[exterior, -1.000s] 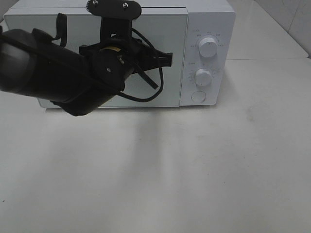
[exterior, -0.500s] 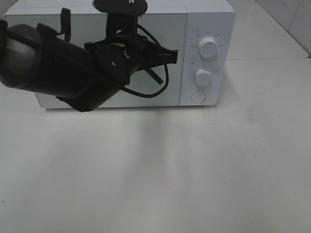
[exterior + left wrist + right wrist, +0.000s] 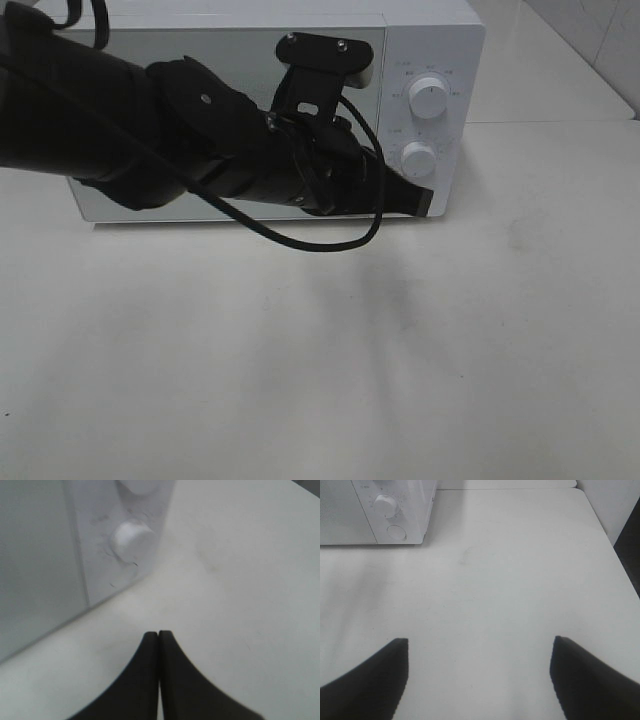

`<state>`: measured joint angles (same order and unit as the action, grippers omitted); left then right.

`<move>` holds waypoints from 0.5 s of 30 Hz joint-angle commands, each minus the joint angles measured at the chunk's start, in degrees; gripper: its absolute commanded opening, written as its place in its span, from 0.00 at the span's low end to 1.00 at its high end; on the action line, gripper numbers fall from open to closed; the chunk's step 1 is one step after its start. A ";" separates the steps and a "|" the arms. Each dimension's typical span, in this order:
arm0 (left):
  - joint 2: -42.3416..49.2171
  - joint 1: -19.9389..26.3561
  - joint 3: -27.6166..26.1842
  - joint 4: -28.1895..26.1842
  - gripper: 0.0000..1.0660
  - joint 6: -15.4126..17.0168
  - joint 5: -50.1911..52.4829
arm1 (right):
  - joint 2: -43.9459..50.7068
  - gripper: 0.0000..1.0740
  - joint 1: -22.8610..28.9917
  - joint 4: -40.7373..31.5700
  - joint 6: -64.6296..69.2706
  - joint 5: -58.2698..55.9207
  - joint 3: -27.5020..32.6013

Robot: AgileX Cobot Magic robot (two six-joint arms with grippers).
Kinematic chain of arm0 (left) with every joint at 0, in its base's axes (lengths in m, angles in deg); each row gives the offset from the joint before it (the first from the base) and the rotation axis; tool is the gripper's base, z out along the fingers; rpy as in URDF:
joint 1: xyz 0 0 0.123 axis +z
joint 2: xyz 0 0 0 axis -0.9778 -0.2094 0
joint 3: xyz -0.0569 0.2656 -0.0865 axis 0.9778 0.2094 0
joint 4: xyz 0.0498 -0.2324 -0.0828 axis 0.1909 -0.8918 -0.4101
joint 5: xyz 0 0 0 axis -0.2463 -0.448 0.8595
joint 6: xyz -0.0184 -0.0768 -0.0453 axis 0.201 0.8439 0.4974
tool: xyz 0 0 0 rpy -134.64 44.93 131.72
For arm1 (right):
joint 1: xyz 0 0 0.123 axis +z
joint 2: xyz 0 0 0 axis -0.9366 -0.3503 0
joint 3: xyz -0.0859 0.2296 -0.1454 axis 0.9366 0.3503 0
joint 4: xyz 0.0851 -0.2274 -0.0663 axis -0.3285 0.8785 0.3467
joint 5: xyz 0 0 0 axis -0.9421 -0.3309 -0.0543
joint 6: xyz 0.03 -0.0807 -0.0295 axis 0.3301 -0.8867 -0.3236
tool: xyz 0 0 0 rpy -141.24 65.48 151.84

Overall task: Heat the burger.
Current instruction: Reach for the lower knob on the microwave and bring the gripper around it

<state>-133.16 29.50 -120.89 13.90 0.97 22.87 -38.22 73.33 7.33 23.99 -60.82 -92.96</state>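
The burger is nowhere in view, so it most likely sits behind the shut door of the boxy, smooth white microwave [image 3: 150, 45] at the back of the matte white table [image 3: 500, 350]. The black left gripper [image 3: 420, 200], clenched to a blunt point on nothing, is just under the lower round white dial [image 3: 418, 158], probably to press the flat round button [image 3: 396, 532]. Farther right, the right gripper [image 3: 480, 641] hangs spread and empty above the table.
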 commanded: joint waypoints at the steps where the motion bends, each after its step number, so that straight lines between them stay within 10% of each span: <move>1: 1.60 1.89 0.06 2.58 0.00 0.11 -10.83 | 1.55 0.70 -0.40 -0.17 0.23 0.34 0.17; 8: 3.67 5.79 0.06 10.08 0.06 6.59 -24.01 | 1.55 0.70 -0.40 -0.17 0.23 0.34 0.17; 10: 5.50 7.96 0.06 19.54 0.37 18.39 -30.77 | 1.55 0.70 -0.40 -0.17 0.23 0.34 0.17; 15: 8.25 10.20 0.06 29.85 0.79 31.57 -36.96 | 1.55 0.70 -0.40 -0.17 0.23 0.34 0.17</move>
<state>-125.71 39.58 -120.89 41.51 28.93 -12.60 -38.22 73.33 7.33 23.99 -60.82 -92.96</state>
